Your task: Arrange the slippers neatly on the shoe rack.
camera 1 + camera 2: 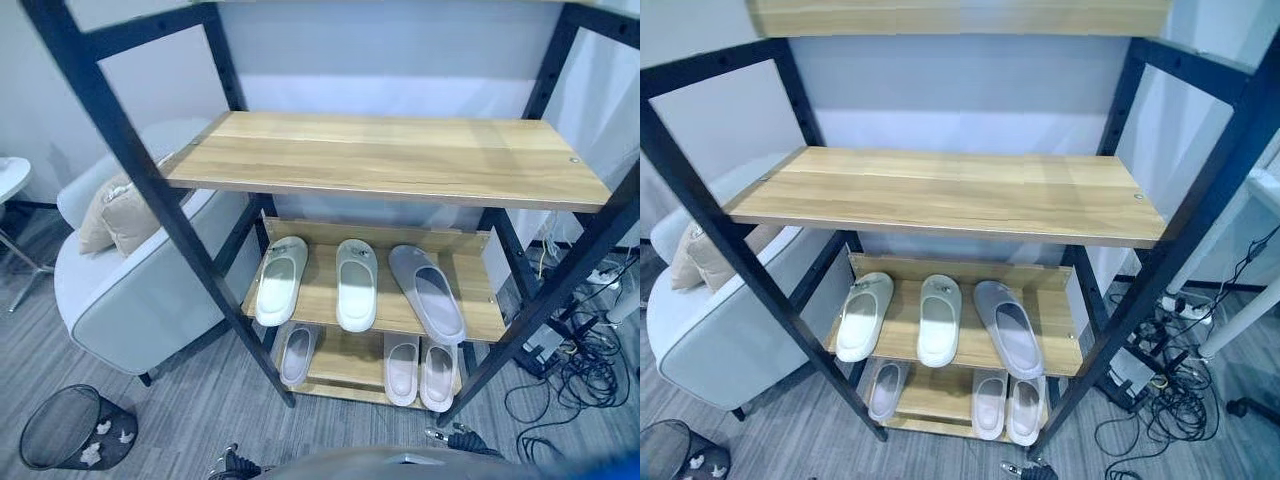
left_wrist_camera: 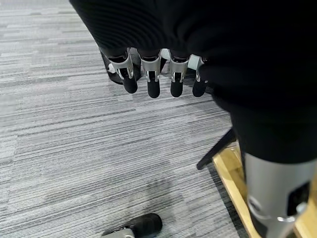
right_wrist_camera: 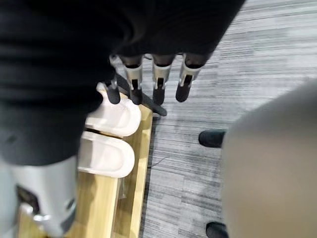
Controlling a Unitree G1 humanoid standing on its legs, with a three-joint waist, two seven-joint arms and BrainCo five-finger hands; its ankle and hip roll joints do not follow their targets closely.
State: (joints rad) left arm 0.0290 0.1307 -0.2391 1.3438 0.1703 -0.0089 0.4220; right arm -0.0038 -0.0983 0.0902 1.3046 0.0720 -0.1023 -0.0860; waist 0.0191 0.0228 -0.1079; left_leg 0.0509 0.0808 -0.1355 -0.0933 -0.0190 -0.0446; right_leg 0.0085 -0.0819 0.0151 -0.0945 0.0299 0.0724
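Observation:
The shoe rack (image 1: 120,150) has a black frame and wooden shelves; its top shelf (image 1: 390,155) is bare. On the middle shelf lie two white slippers (image 1: 280,280) (image 1: 356,283) and a grey slipper (image 1: 428,292) set at a slant. The bottom shelf holds a grey slipper (image 1: 297,353) at the left and a pale pair (image 1: 401,367) (image 1: 438,373) at the right. My left hand (image 2: 148,74) hangs over the grey carpet, fingers straight, holding nothing. My right hand (image 3: 158,79) hangs open near the bottom shelf's corner, in front of the pale pair (image 3: 111,116).
A grey armchair (image 1: 150,290) with a beige cushion (image 1: 110,215) stands close to the rack's left side. A mesh waste bin (image 1: 70,428) sits on the floor at the lower left. Loose cables (image 1: 570,380) lie on the floor to the right.

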